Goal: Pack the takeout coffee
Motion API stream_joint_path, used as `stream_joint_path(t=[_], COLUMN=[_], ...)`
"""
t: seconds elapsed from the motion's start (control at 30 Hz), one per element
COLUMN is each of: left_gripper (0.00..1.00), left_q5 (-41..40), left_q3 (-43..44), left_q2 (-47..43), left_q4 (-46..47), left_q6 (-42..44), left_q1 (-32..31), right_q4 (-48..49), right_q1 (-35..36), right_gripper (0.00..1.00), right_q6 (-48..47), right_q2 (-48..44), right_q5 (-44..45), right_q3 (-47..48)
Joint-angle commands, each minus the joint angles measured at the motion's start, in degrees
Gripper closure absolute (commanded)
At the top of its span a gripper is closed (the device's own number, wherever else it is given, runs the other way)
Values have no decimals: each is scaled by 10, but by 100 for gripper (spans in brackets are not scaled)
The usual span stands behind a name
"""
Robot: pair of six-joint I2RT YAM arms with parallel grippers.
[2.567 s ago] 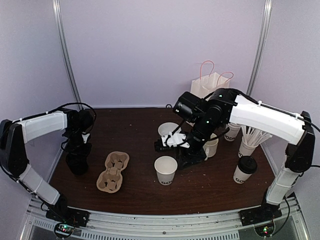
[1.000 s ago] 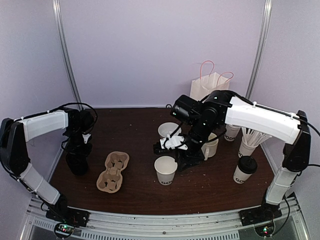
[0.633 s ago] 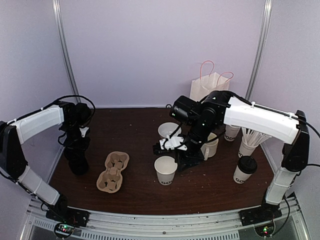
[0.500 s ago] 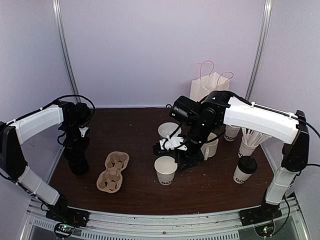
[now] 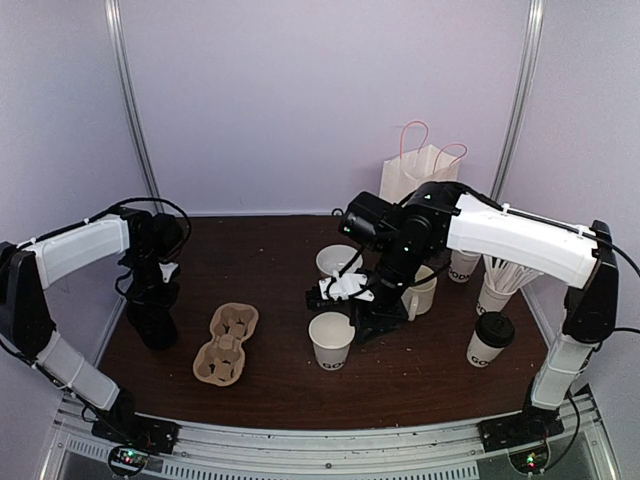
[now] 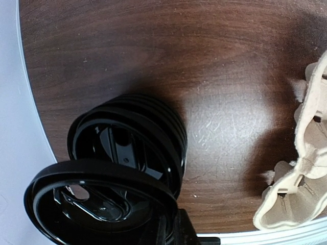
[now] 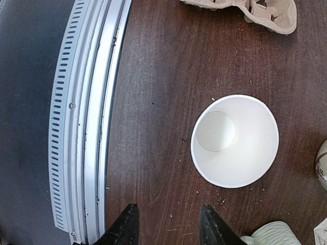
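1. Back wall [image 5: 320, 100]: plain pale lavender, evenly lit.
2. Left pole [image 5: 130, 110] and right pole [image 5: 518, 95]: metal, rising at rear corners.
3. Table [image 5: 270, 250]: dark brown wood grain, faint scuffs, specks.
4. Slotted aluminium rail [image 5: 330, 445] along near edge.

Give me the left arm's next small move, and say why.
Probably lift the lid clear of the lid stack and start carrying it toward the open cup. The left gripper seems to grip one lid just above the stack, tilted, and that cup has no lid yet.
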Motion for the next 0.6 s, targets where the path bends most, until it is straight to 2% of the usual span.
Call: stream_joint_path(t=[0.0,0.13,0.27,0.4,0.47,0.5,0.57], left_gripper=[100,100,99,99,99,99,96], left_q5=[3,63,205,340,409,442,507], left_q3=[40,81,147,219,247,257,266], left_q2=[0,-9,-15,-15,-13,-12,-11], left_q4=[-22,-28,-6,54,107,139,214], left_q6=[17,26,33,15,8,4,-13], left_q1=[4,4,-11,-46,-66,-79,-104], right_q4=[-10,-11,-2,37,96,130,178], right_q1=[-1,-1,-20,-85,-134,-161,-210], right_gripper=[57,57,59,58,51,39,25], right_q6=[-1,2,23,93,173,213,265], right_q2=[4,6,-5,-29,-43,-52,-55], right_q5=[2,5,4,-59,-60,-48,-71], right_q3=[12,16,38,76,76,70,68])
